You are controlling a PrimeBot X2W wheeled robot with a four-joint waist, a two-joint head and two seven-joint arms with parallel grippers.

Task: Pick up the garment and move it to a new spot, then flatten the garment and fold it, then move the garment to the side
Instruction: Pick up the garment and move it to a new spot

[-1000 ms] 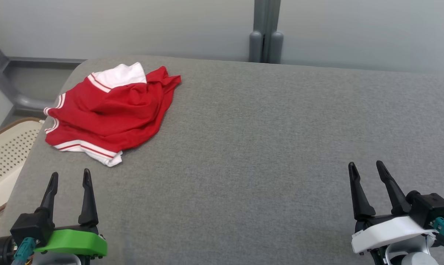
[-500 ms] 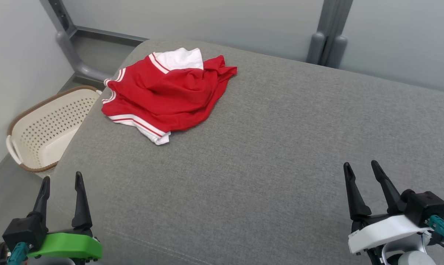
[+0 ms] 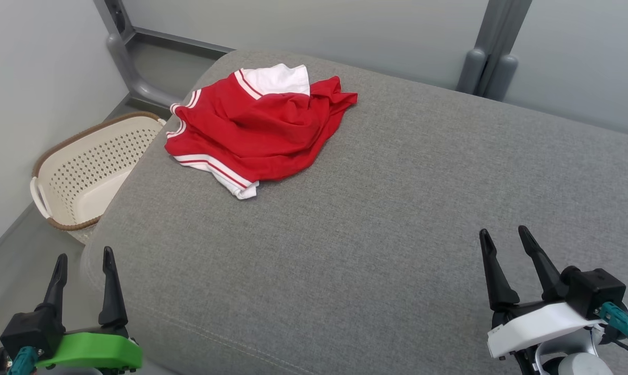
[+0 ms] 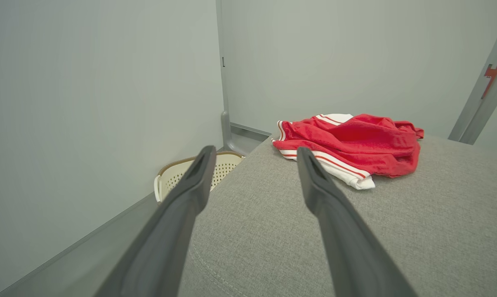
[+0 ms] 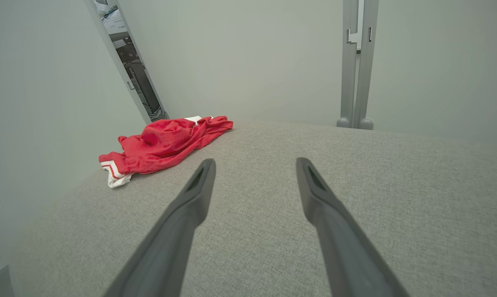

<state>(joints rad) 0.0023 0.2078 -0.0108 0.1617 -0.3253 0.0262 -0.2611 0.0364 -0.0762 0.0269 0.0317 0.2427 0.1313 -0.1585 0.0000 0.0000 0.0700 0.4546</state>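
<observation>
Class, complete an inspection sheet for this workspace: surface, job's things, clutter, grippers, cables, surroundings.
Surface: grey fabric cushion, garment on its far left corner.
Job's things: red garment with white striped trim, crumpled, unfolded.
Clutter: nothing seen.
Grippers: left gripper open, holding nothing; right gripper open, holding nothing; both apart from the garment.
Cables: teal-plugged cable at the right wrist.
Surroundings: cream perforated basket on the floor left of the cushion; grey post behind.

Basket (image 3: 84, 166) partly behind cushion (image 3: 371, 234), left hand (image 3: 83, 253) cropped
</observation>
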